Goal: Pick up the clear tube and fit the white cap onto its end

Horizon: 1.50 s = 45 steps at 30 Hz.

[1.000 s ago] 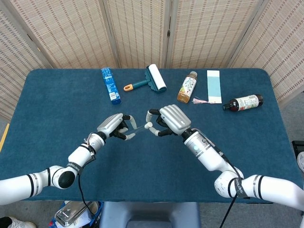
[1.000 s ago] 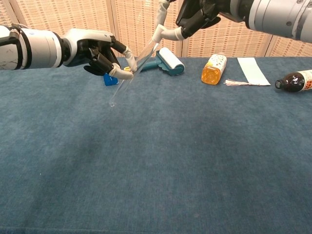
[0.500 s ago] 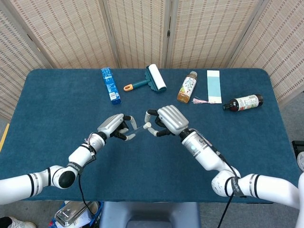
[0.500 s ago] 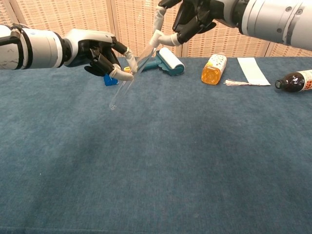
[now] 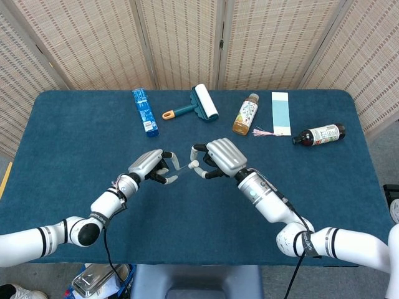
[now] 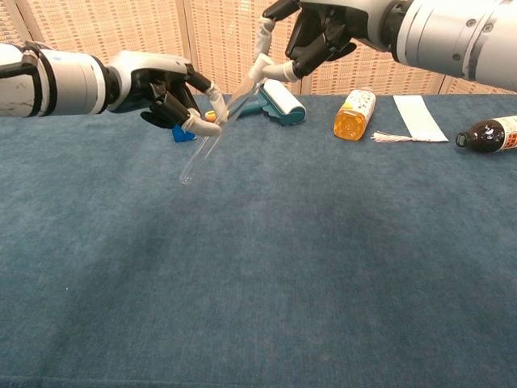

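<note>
My left hand (image 5: 151, 166) (image 6: 166, 90) holds the clear tube (image 6: 212, 132) above the table, tilted with its closed end down to the left and its upper end up to the right. In the head view the clear tube (image 5: 178, 167) shows faintly between the two hands. My right hand (image 5: 218, 157) (image 6: 321, 31) pinches the white cap (image 6: 260, 67) (image 5: 194, 165) at the tube's upper end. Cap and tube end touch; whether the cap is seated I cannot tell.
Along the far side of the blue table (image 5: 75, 143) lie a blue box (image 5: 144, 111), a lint roller (image 5: 198, 104), an orange bottle (image 5: 245, 114), a pale blue card (image 5: 281, 113) with a tassel, and a dark bottle (image 5: 319, 134) on its side.
My right hand has moved slightly left and lower, bringing the cap closer along the tube's upper end. The left hand and tube have barely moved.
</note>
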Tool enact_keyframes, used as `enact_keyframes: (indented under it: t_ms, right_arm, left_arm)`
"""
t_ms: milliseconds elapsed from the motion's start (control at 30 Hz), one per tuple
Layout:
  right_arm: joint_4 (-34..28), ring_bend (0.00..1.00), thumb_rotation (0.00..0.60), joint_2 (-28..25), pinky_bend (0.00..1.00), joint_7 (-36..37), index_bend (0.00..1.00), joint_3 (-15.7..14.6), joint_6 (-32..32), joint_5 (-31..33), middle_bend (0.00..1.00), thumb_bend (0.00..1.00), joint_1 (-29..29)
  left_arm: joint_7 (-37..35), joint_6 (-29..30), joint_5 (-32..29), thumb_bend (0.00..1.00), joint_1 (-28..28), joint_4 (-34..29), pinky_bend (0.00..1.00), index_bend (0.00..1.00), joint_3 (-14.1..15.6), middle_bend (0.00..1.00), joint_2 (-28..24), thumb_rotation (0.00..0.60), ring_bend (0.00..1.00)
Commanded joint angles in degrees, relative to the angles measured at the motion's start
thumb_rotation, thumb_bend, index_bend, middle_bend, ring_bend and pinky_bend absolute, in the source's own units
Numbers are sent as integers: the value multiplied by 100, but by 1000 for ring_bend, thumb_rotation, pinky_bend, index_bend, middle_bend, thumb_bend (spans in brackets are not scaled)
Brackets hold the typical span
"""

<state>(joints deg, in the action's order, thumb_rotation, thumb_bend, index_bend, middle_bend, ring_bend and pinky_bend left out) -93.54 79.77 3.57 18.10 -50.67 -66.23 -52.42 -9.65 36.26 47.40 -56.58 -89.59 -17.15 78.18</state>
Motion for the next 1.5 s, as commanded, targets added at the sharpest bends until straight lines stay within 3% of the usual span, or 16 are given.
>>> enact_keyframes:
  t_ms: [33, 167, 233, 433, 600, 867, 1200, 1500]
  right_arm:
    - [15, 1000, 600, 10, 1000, 3, 791, -4, -12, 0, 1000, 697, 9]
    - [31, 1000, 600, 17, 1000, 4, 790, -5, -26, -2, 1000, 610, 18]
    - [32, 1000, 600, 21, 1000, -3, 770, -6, -31, 0, 1000, 511, 20]
    - [46, 1000, 600, 37, 1000, 7, 589, -2, -37, -3, 1000, 182, 23]
    - [61, 1000, 600, 36, 1000, 53, 503, 10, -33, -22, 1000, 57, 27]
    - [26, 1000, 600, -15, 1000, 137, 452, 22, -41, -61, 1000, 35, 59]
    - [-341, 1000, 600, -611, 1000, 241, 414, -27, -362, -278, 1000, 35, 446]
    - [-647, 1000, 600, -1183, 1000, 251, 413, -183, -677, -412, 1000, 35, 903]
  left_arm:
    - [0, -4, -3, 389, -5, 6, 1000, 613, 2, 1000, 7, 600, 1000]
    - [9, -10, -8, 388, -19, 16, 1000, 613, 4, 1000, 13, 600, 1000]
    - [13, -8, -14, 388, -25, 15, 1000, 613, 2, 1000, 13, 600, 1000]
    - [21, -9, -29, 389, -33, 22, 1000, 612, 12, 1000, 20, 600, 1000]
    - [19, -17, -38, 389, -36, 47, 1000, 612, 20, 1000, 27, 600, 1000]
    - [30, -20, -43, 388, -26, 74, 1000, 612, 47, 1000, 20, 600, 1000]
    - [508, 100, 31, 389, 12, 371, 1000, 613, 428, 1000, 20, 600, 1000]
    - [1230, 348, 143, 388, -54, 977, 1000, 616, 806, 1000, 590, 600, 1000]
